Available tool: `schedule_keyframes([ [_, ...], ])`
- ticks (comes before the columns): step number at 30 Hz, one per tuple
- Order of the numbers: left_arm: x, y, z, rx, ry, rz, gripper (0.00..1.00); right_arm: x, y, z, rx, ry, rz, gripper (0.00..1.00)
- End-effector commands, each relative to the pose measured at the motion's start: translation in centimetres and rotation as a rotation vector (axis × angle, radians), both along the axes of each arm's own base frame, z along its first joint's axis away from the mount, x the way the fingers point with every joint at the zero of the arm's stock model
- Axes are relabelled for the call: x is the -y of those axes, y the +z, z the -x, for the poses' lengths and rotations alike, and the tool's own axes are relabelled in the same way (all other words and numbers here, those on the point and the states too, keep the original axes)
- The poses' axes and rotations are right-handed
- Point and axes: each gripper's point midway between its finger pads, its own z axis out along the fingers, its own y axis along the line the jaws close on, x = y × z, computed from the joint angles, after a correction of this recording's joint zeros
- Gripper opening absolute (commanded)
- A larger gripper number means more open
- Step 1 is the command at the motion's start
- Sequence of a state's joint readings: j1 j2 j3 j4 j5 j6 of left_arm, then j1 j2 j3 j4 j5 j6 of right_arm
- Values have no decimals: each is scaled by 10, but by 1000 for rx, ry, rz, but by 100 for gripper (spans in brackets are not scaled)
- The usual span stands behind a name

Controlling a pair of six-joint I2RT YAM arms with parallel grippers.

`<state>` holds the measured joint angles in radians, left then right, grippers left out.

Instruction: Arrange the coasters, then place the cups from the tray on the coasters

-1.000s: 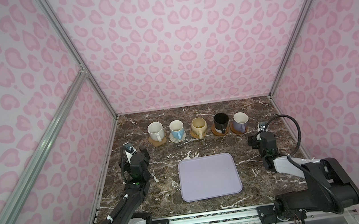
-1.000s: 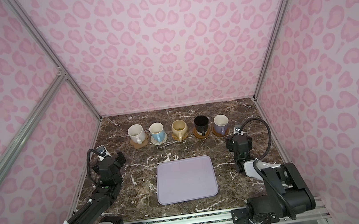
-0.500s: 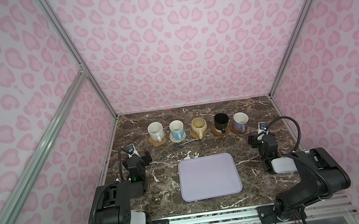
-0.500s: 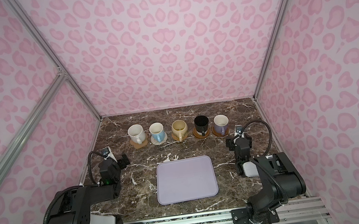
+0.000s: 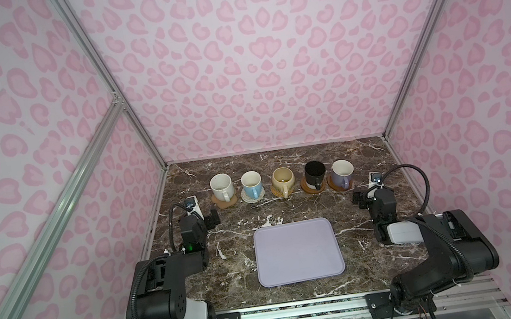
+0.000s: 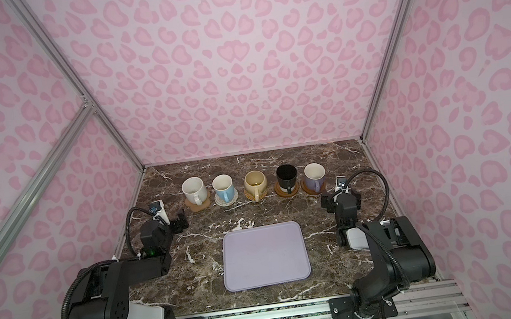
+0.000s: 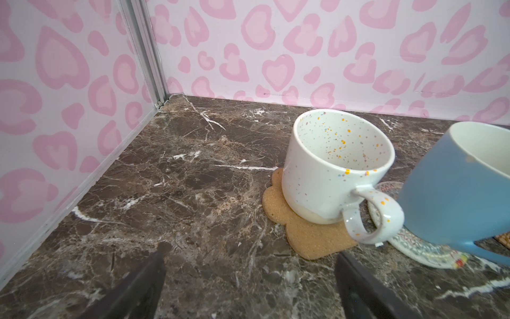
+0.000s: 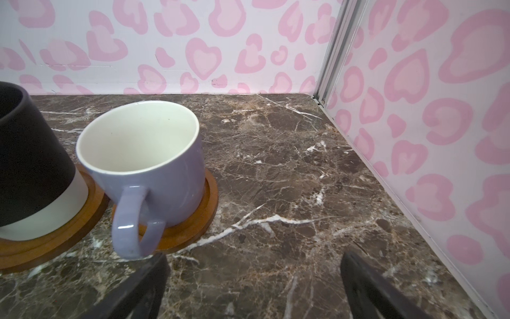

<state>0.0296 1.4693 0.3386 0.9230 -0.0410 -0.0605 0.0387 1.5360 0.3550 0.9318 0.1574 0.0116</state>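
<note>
The left gripper (image 7: 251, 255) and the right gripper (image 8: 255, 256) both stand with jaws spread wide, holding and touching nothing, one off each side of the tray (image 5: 298, 251). The tray lies bare on the brown marble table (image 5: 238, 222), inside pink heart-patterned walls (image 5: 269, 66). Beyond the tray's far edge five cups stand in a row, each on a coaster: white cup (image 5: 221, 187) on the flower coaster (image 7: 311, 237), light blue cup (image 5: 251, 183), cream cup (image 5: 283, 179), black cup (image 5: 314, 173) and lavender cup (image 8: 154, 165) on a wooden disc (image 8: 193, 221).
</note>
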Motion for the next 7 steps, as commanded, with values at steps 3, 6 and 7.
schedule_keyframes([
  [3, 2, 5, -5, 12, -12, -14, 97, 1, 1, -1, 7, -8, -6, 99],
  [6, 2, 5, -5, 13, -12, -13, 97, 1, 1, 0, 6, -9, -5, 99],
  [7, 3, 7, -3, 24, -13, -14, 97, 1, 1, 0, 7, -9, -4, 99],
])
